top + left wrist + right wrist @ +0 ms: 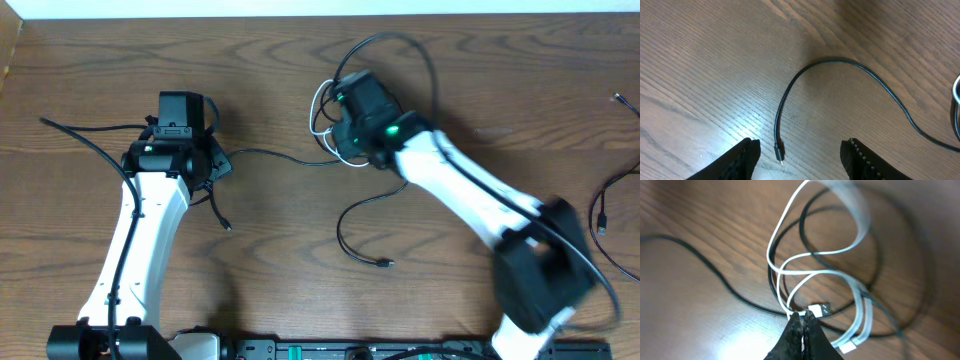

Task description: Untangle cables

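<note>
Closest to the lens, the right arm (480,200) rises blurred from the lower right and slants across the wooden bench (520,70) toward its middle; the left arm (140,230) stands over the left side. At the end of the right arm sits the tangle: a white cable (790,260) in several overlapping loops, with a looped black cable (430,60) threaded through and around it. From that knot a long black cable (840,61) runs leftward over the wood to the left arm. A separate black cable (345,225) curls alone below the middle, and two loose ones (600,215) lie well apart at the right edge. The right pincer (802,317) has its fingers pressed together, holding nothing, above the white cable. The left pincer (800,157) hangs with its fingers spread wide, and the long black cable's small plug (779,151) lies on the wood between them, untouched.
</note>
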Action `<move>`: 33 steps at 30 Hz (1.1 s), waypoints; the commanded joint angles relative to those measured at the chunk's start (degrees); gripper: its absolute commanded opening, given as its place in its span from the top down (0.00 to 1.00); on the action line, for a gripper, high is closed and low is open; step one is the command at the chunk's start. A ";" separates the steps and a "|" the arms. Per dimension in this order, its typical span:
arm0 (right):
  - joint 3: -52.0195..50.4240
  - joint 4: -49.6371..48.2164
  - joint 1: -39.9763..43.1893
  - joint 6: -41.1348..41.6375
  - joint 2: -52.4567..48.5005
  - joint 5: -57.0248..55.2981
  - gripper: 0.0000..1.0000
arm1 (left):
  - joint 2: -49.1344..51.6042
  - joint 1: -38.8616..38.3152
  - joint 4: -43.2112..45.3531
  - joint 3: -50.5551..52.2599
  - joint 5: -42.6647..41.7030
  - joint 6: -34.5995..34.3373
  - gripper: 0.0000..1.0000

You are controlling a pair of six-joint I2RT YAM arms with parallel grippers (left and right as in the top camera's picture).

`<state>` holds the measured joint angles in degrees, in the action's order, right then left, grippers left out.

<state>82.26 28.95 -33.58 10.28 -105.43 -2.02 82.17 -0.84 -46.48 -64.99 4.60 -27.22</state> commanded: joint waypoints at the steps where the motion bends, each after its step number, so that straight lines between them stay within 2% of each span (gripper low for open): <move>1: 1.22 3.06 0.68 0.42 4.11 1.14 0.99 | -0.37 0.17 -0.13 -1.36 0.11 -0.74 0.43; 7: 1.16 5.14 0.57 0.39 2.64 1.14 0.99 | -0.37 0.17 0.31 -1.36 0.11 -0.74 0.43; 8: 1.16 4.74 0.46 0.39 1.60 1.18 0.94 | -0.37 0.17 0.28 -1.36 0.11 -0.74 0.43; 9: 1.16 4.17 0.26 0.39 0.22 1.55 0.84 | -0.37 0.17 0.28 -1.36 0.11 -0.74 0.43; 11: 1.16 3.15 -0.07 0.39 -2.29 2.12 0.75 | -0.37 0.17 0.28 -1.36 0.11 -0.74 0.43; 16: 1.16 -1.07 -0.83 0.42 -9.27 4.13 0.67 | -0.37 0.17 0.26 -1.36 0.11 -0.74 0.42; 23: 1.16 -6.21 -1.73 0.46 -14.56 4.11 0.66 | -0.37 0.17 0.46 -1.36 0.11 -0.74 0.43; 33: 1.16 -7.82 -1.70 2.91 -17.42 3.45 0.66 | -0.37 0.17 0.46 -1.36 0.11 -0.74 0.43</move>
<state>83.46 21.28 -34.96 11.40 -121.38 1.74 82.17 -0.84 -46.06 -64.99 4.60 -27.22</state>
